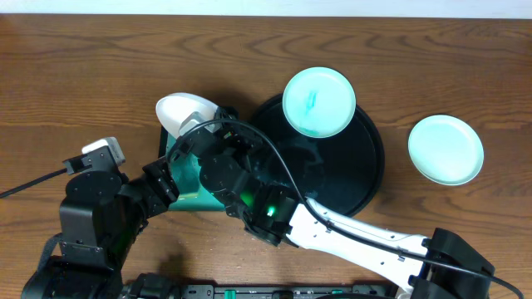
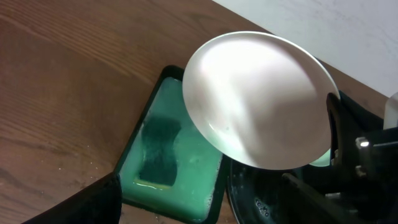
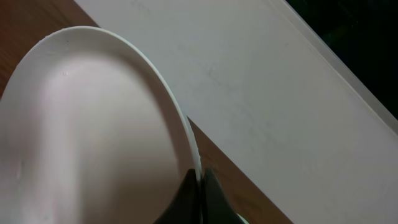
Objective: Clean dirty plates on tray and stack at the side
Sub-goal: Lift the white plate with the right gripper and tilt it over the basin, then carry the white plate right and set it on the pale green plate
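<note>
My right gripper point(image 3: 199, 180) is shut on the rim of a white plate point(image 3: 93, 130) and holds it tilted above the teal tray; the plate also shows in the overhead view point(image 1: 181, 110) and in the left wrist view point(image 2: 258, 99). My left gripper point(image 1: 169, 174) is open and empty, high over the teal tray's near end point(image 2: 202, 190). A second plate point(image 1: 319, 101) with a teal smear lies on the far rim area of the black tray point(image 1: 349, 178). A third, clean-looking plate point(image 1: 445, 149) lies on the table at the right.
A rectangular teal tray point(image 2: 140, 134) holds milky green liquid and a dark sponge point(image 2: 158, 149), left of the black tray. The right arm point(image 1: 349, 237) stretches across the front of the table. The black tray's surface looks wet.
</note>
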`<state>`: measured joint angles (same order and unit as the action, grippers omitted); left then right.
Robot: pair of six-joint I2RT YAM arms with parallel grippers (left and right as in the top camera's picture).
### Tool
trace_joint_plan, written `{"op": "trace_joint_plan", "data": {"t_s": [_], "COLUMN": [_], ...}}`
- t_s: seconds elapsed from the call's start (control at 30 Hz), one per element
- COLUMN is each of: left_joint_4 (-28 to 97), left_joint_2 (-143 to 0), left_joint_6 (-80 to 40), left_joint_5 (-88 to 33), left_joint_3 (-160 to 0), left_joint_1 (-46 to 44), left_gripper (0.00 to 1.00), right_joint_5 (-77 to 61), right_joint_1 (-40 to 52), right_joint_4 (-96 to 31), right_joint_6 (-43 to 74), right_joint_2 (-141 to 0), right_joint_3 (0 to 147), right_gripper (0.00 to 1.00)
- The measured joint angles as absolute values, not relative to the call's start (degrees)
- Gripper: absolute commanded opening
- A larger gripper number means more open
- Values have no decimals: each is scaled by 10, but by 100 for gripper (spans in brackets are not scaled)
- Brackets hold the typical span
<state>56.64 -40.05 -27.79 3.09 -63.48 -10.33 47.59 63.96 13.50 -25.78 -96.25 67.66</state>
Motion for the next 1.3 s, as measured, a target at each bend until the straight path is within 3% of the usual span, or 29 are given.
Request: {"op": "trace_joint_plan", "data": {"t_s": [0.1, 0.23, 0.53, 0.63, 0.93, 1.13, 1.3], "left_joint_4": [566, 566, 566, 567, 567, 567, 567], "left_joint_2": [-401, -401, -401, -401, -401, -401, -401], "left_joint_6": [-278, -278, -278, -278, -278, -278, -278], "left_joint_5": [31, 31, 31, 31, 31, 31, 30], "left_joint_3": [-635, -635, -635, -635, -635, -635, -635], "left_joint_1": [-103, -103, -103, -103, -103, -103, -103], "left_gripper": [80, 80, 80, 80, 80, 80, 80], "right_joint_5": [475, 422, -72, -143, -69, 11, 33], "right_joint_1": [629, 585, 348, 264, -2, -180, -266], "right_joint_4": [112, -8, -98, -159, -369, -450, -469], "right_joint_6": [-227, -100, 191, 232, 278, 300, 305], "right_joint_2": [-962, -960, -954, -929, -812, -845, -911], "right_joint_3": [677, 678, 677, 677, 678, 678, 678], "right_gripper": [1, 1, 1, 1, 1, 1, 3]}}
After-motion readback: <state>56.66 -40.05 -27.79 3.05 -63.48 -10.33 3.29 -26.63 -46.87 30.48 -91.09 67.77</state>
